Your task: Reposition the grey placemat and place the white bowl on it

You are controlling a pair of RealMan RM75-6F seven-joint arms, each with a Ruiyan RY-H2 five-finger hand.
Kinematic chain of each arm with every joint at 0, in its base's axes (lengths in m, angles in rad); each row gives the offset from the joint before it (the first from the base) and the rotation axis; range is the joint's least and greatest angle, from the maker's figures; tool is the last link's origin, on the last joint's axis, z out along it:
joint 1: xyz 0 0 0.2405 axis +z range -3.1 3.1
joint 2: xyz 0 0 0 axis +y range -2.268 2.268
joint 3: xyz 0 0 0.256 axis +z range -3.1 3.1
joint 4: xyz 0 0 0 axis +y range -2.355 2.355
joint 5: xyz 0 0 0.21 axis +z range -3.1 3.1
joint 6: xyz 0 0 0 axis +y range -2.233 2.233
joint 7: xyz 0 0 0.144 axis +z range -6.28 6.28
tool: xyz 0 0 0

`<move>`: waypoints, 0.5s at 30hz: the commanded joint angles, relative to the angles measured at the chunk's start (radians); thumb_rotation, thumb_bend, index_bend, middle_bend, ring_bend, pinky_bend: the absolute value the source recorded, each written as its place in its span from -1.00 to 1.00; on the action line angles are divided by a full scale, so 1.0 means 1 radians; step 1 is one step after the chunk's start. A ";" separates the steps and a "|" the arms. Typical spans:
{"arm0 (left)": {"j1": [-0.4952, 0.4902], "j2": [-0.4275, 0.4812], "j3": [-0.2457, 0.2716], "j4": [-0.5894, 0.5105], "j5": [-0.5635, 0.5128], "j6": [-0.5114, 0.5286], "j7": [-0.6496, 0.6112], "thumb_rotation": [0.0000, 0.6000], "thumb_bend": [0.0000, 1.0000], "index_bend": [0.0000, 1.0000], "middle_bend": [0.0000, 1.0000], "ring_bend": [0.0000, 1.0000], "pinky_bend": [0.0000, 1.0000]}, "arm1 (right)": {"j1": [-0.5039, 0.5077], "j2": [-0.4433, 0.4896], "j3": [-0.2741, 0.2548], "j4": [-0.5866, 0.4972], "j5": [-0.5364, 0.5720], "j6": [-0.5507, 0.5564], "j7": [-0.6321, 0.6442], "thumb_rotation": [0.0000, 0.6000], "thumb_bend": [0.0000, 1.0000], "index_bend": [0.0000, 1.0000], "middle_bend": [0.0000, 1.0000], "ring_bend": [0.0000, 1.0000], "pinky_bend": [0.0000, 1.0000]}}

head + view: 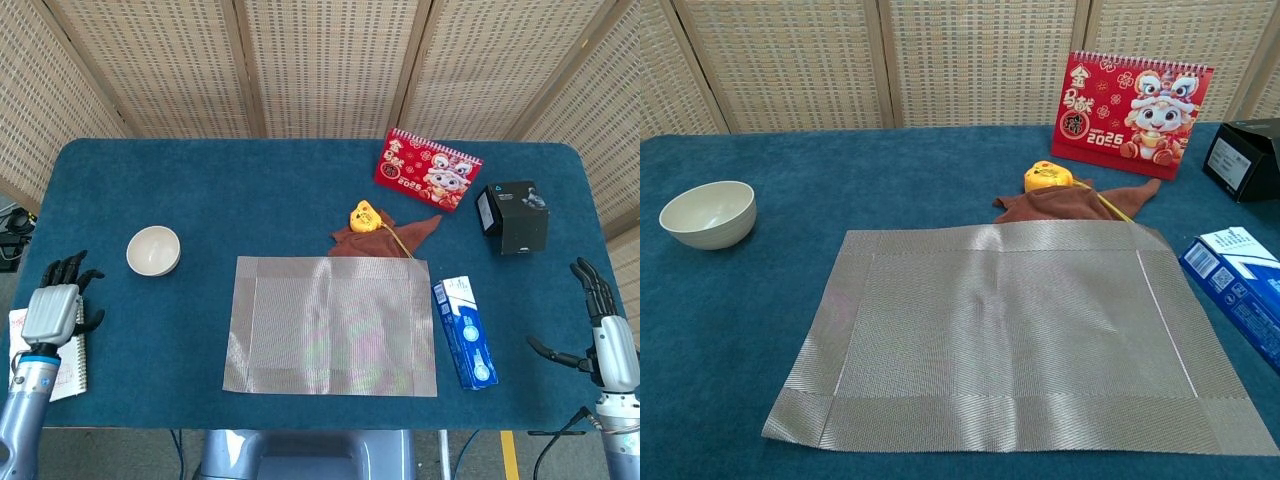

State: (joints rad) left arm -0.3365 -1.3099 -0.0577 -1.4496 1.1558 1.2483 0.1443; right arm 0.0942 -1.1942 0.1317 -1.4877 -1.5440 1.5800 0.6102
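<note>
Placemat [331, 326], grey and woven, lies flat at the table's front middle, its far edge over a brown cloth [385, 236] with a yellow toy [363, 216]. White bowl [153, 250] stands well to its left, empty. Left hand [58, 304] hovers over a notepad [72, 365], fingers spread, holding nothing. Right hand [597, 325] is likewise spread and empty. Red desk calendar [1137, 101] reads "2026".

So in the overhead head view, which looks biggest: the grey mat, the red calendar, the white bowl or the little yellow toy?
1. grey placemat, by far the largest
2. red calendar
3. white bowl, somewhat smaller than the calendar
4. yellow toy, the smallest
</note>
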 commanded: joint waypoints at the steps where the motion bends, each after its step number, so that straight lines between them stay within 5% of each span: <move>1: -0.047 -0.066 -0.062 0.124 -0.046 -0.073 -0.028 1.00 -0.39 -0.38 -1.00 -1.00 -1.00 | 0.000 -0.001 0.000 0.001 0.001 0.000 0.000 1.00 -0.72 -1.00 -1.00 -1.00 -1.00; 15: -0.157 -0.180 -0.113 0.278 -0.071 -0.204 0.056 1.00 -0.38 -0.30 -1.00 -1.00 -1.00 | 0.002 -0.004 0.000 0.008 0.002 0.002 0.004 1.00 -0.72 -1.00 -1.00 -1.00 -1.00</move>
State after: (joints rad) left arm -0.4854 -1.4810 -0.1673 -1.1768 1.0907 1.0553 0.1922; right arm 0.0962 -1.1982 0.1314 -1.4794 -1.5424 1.5815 0.6138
